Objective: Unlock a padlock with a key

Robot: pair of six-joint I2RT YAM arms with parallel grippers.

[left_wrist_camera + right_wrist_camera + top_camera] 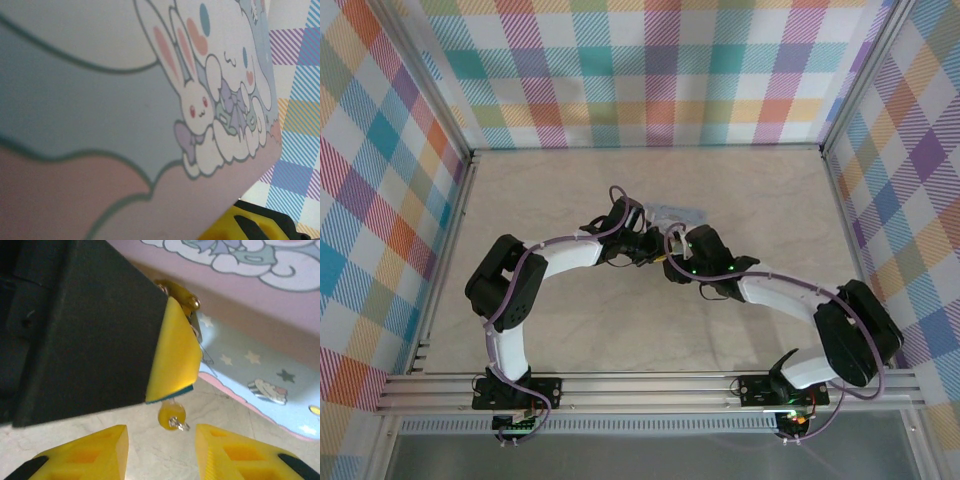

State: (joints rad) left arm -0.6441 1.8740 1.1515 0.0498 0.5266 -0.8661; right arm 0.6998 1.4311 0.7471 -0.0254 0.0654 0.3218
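Observation:
The pale blue and pink cartoon-printed tin (678, 212) lies mid-table, and its face (100, 100) sits very close in the left wrist view. My left gripper (645, 245) is shut at the tin's rim. One yellow finger (175, 355) covers the padlock (176, 290), leaving just a brass bit and a small ring showing above it. A key with a round yellow head (171, 416) and a tiny ring sticks out below that finger. My right gripper (160, 432) is open, its yellow fingers either side of the key head and apart from it.
Marble-patterned tabletop (570, 190) lies around the tin, fenced by checked walls (650, 70) at the back and sides. Both arms meet at the centre, with the metal rail (650, 385) at the near edge.

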